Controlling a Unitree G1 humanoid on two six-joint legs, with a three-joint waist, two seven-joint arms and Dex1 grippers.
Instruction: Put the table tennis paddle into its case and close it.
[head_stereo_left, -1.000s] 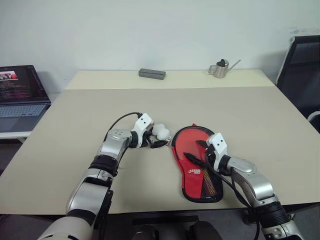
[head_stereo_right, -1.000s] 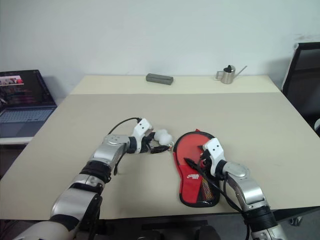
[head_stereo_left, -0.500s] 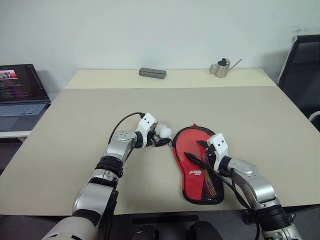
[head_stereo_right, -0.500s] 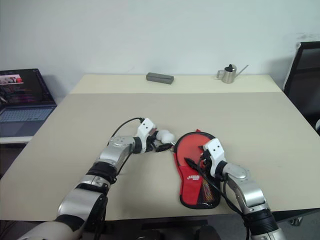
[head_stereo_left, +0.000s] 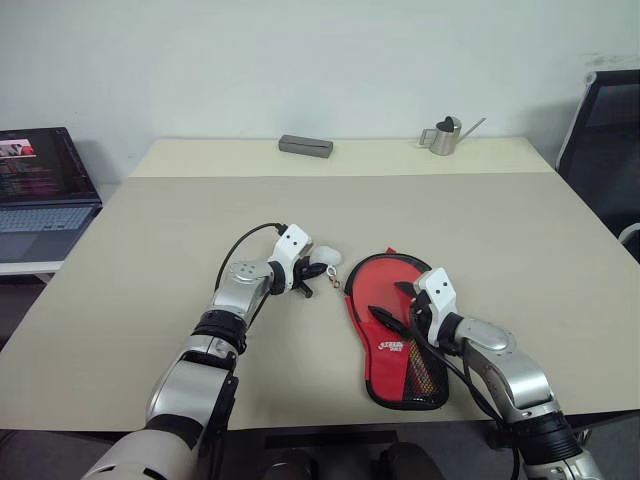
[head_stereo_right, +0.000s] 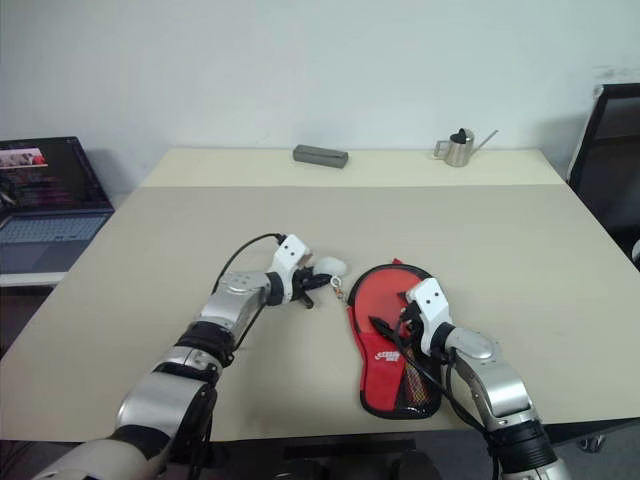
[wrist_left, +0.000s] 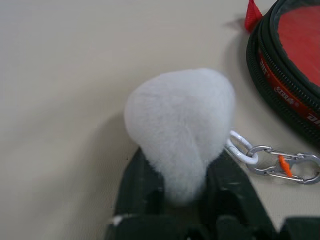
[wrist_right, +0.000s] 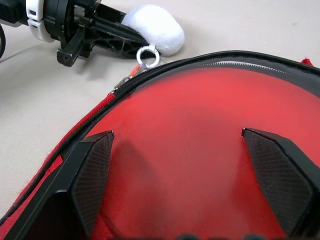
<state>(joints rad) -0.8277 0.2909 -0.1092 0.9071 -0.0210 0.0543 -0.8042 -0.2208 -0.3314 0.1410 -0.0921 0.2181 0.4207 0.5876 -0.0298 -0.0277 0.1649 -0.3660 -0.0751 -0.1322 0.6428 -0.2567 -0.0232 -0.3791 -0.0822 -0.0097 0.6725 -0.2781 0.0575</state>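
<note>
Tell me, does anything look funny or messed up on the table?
Nothing is spilled or broken. The left gripper pinches the white fluffy charm, whose chain and clip lie beside the red case. The right gripper is open over the case.

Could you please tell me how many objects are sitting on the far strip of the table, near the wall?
2: a dark grey rectangular block left of centre, and a small metal watering can toward the right end. Nothing else shows there.
</note>
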